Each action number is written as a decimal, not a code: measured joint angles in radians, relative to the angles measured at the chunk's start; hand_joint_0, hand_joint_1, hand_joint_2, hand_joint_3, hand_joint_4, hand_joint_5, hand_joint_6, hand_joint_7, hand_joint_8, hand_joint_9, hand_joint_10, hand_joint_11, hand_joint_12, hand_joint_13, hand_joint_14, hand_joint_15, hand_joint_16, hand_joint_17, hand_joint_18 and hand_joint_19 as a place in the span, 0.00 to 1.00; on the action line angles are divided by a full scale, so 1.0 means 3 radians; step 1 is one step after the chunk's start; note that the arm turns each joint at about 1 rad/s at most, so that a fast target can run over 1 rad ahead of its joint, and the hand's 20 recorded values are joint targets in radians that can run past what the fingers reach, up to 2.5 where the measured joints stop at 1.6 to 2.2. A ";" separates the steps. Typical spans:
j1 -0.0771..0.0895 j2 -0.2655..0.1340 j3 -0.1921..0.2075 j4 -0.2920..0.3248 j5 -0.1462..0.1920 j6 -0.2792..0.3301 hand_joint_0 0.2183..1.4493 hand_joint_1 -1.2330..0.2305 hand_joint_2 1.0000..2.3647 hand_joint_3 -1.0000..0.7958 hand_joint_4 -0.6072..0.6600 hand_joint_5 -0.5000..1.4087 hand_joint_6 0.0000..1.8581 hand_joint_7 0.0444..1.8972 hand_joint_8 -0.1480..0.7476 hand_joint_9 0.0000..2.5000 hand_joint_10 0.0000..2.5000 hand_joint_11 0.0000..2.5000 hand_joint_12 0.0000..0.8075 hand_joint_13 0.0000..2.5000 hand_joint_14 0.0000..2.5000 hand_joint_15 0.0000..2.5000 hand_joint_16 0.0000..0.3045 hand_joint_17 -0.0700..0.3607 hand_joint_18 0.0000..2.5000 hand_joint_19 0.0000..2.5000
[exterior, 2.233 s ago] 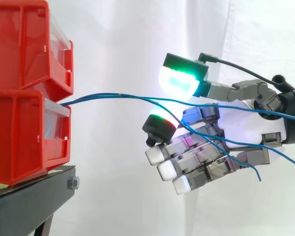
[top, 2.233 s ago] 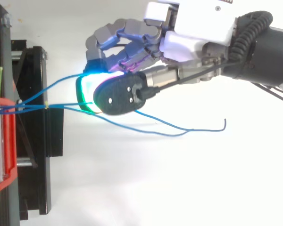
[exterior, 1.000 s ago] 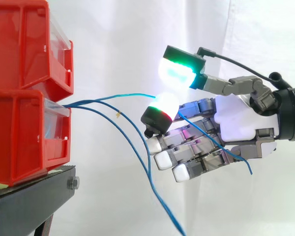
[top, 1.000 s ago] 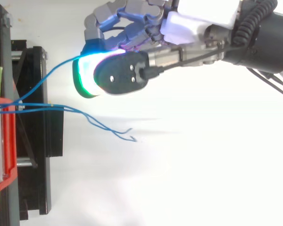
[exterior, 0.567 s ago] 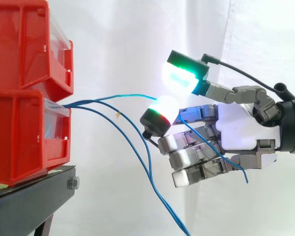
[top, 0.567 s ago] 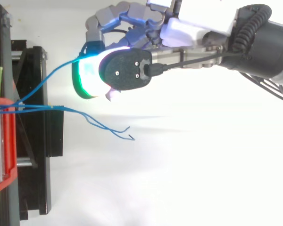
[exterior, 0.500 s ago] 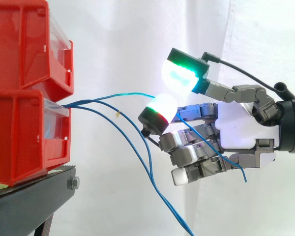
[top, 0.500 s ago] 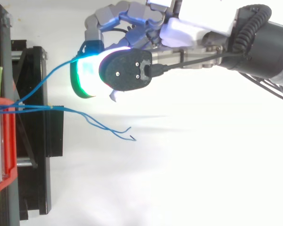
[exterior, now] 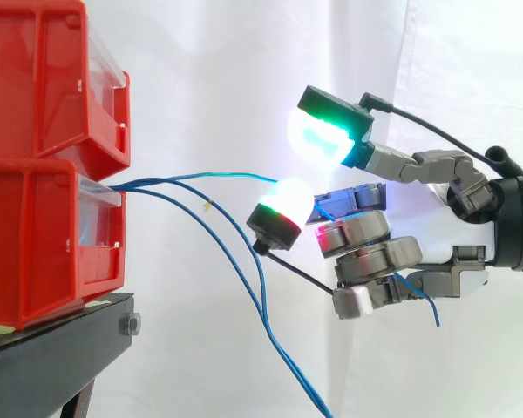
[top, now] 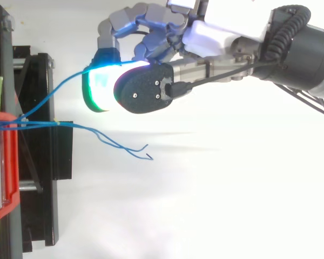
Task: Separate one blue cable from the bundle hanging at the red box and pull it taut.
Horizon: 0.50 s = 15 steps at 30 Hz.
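Two red plastic storage bins stand stacked at the left, the upper red bin [exterior: 35, 87] on the lower red bin [exterior: 44, 244], both on a black metal stand [exterior: 61, 357] before a white curtain [exterior: 209, 70]. Thin blue cables come out together from the front of the lower bin.

One thin blue cable [exterior: 218, 176] is parted from the others. In the side view it runs almost level from the bin to the robot's hand [exterior: 375, 252]; in the top view it bows in a gentle arc toward the hand [top: 151, 32], so it is not quite straight. The hand hangs in the air well apart from the bins, its fingers curled in toward the palm and closed round this cable. The cable's short free end hangs out below the curled fingers. The thumb pad glows green and cyan above the cable.

The two loose blue cables [exterior: 261, 292] droop from the bin, down past the hand and clear of it. In the top view their ends [top: 83, 127] lie well to the right of the stand.
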State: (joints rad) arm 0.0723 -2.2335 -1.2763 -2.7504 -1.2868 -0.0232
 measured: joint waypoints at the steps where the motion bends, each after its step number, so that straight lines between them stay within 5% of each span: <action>1: 0.0000 0.0000 0.0000 -0.0001 0.0001 -0.0002 0.26 0.43 0.00 0.28 0.61 0.15 0.39 0.57 0.47 0.30 0.43 0.65 0.38 0.34 0.64 0.69 0.11 0.34 0.42 0.49; 7: 0.0000 0.0000 0.0000 -0.0038 0.0019 -0.0038 0.27 0.43 0.00 0.28 0.62 0.15 0.39 0.56 0.47 0.27 0.60 0.63 0.38 0.30 0.85 0.70 0.10 0.33 0.47 0.57; 15: 0.0000 -0.0003 0.0000 -0.0061 0.0034 -0.0090 0.27 0.44 0.00 0.28 0.62 0.15 0.39 0.56 0.47 0.25 0.72 0.61 0.39 0.28 0.93 0.71 0.10 0.32 0.48 0.61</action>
State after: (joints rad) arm 0.0721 -2.2343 -1.2763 -2.7688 -1.2766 -0.0501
